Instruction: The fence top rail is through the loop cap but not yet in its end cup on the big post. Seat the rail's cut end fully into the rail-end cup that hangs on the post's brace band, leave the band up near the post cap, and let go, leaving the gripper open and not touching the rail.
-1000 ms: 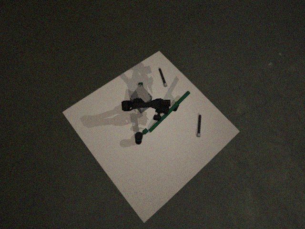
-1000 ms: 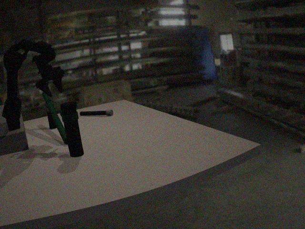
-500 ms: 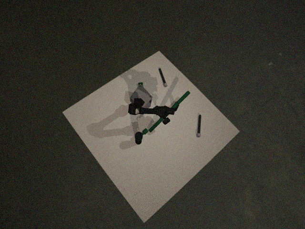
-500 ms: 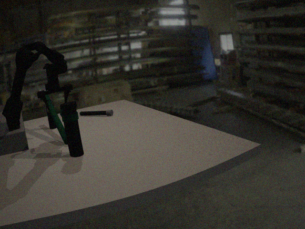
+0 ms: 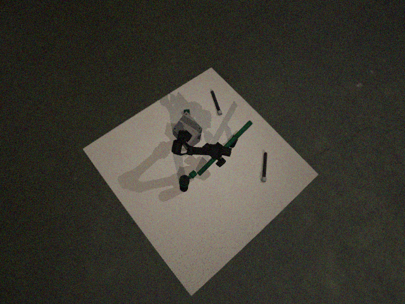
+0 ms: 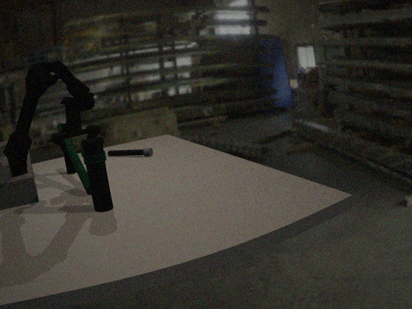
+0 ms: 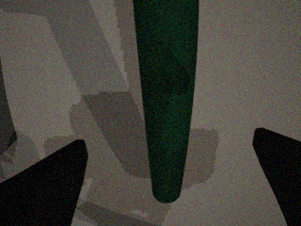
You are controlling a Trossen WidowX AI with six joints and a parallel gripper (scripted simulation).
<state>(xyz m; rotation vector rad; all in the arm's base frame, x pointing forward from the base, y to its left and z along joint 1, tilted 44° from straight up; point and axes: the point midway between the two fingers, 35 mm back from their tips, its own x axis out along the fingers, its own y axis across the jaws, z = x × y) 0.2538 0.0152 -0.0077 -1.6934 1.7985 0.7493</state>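
The green rail [image 5: 242, 130] [image 6: 76, 165] [image 7: 168, 94] runs through the top of the small dark post [image 5: 234, 142] [image 6: 69, 163] and slopes down toward the big post [image 5: 183, 185] [image 6: 102, 189]. Its cut end is free, low beside the big post in the exterior view. The small green cup [image 5: 193, 173] hangs on the big post's side facing the rail; a gap separates them from above. The green brace band [image 6: 94, 158] is high on that post. My gripper [image 5: 219, 152] [image 7: 173, 143] is open over the rail, with one finger on each side and nothing held. Finger contact is not visible.
Two dark rods with pale ends, the first rod [image 5: 215, 101] and the second rod [image 5: 264, 166], lie on the pale table top [image 5: 212, 228]. One rod [image 6: 126, 152] shows behind the big post. The grey arm base [image 5: 195, 129] [image 6: 20, 192] stands beside the rail.
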